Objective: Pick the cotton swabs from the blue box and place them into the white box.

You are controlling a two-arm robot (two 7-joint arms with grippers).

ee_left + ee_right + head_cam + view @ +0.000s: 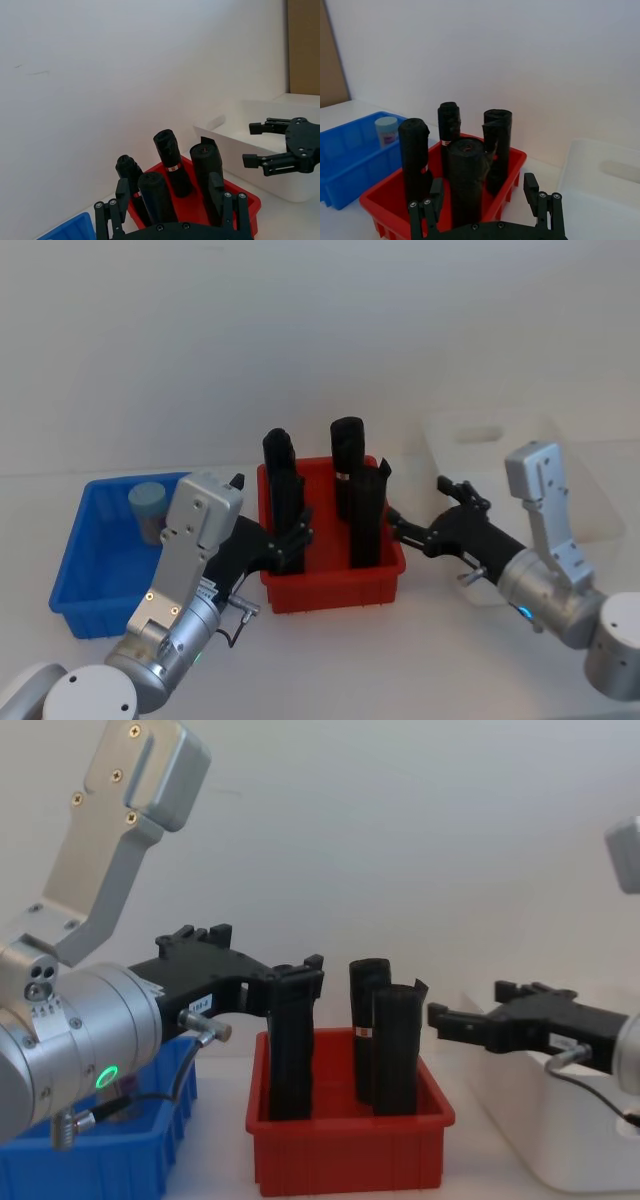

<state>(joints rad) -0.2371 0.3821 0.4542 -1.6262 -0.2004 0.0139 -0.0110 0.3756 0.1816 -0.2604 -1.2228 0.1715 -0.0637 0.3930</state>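
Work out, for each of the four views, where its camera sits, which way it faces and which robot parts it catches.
Head: high, looking down on blue box, red bin, both arms.
Chest: low, looking across at red bin; left gripper, right gripper.
Left wrist: behind own open fingers, facing white box.
Right wrist: behind own open fingers, facing red bin.
All share the black rolls.

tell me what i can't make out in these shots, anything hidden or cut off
- Blue box: its near right part is hidden by the left arm in the head view, so a swab jar there would be hidden; one cotton swab jar shows.
- White box: its floor is washed out in the head view, and the right tool covers its near left.
- Red bin: its floor is hidden by its front wall in the chest view.
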